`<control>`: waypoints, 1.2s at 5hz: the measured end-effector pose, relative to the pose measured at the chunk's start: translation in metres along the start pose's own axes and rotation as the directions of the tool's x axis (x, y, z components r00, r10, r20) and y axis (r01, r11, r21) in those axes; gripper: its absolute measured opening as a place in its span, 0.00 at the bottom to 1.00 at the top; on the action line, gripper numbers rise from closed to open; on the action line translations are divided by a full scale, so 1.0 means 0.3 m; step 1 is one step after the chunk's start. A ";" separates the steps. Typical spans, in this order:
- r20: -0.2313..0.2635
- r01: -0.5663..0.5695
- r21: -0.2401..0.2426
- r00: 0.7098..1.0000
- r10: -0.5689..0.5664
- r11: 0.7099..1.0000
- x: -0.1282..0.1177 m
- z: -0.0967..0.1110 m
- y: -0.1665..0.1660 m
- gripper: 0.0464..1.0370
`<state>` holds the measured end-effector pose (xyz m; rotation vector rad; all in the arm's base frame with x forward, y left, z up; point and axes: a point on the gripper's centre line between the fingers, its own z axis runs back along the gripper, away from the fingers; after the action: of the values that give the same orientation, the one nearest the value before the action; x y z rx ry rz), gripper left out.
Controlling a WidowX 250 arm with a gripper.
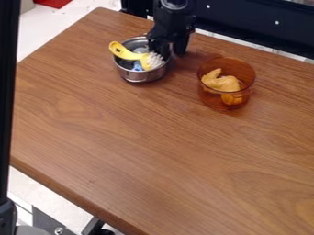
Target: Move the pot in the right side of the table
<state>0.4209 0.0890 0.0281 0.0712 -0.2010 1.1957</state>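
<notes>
The bench (150, 156) has a brown wood-grain surface. The black robot arm (173, 18) enters at the top edge of the view; its black claw (171, 51) is located at the metal pot's right rim, clenched or released condition indeterminable. A transparent amber pot (215, 102) stands to the right, containing a tan, lumpy object (222, 82). The round, silver metal pot (142, 76) stands near the bench's far edge, containing a yellow-handled brush (126, 53) with white bristles and a small blue object (137, 66).
</notes>
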 end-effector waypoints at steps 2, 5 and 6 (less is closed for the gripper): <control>-0.013 -0.012 0.042 1.000 0.013 0.999 0.001 0.003 0.026 0.04; -0.002 0.109 0.082 0.994 -0.109 0.991 -0.046 0.083 0.103 0.01; -0.005 0.168 0.090 0.986 -0.168 0.982 -0.091 0.099 0.148 0.01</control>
<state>0.3668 0.0756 0.0496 0.1661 -0.1404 1.0355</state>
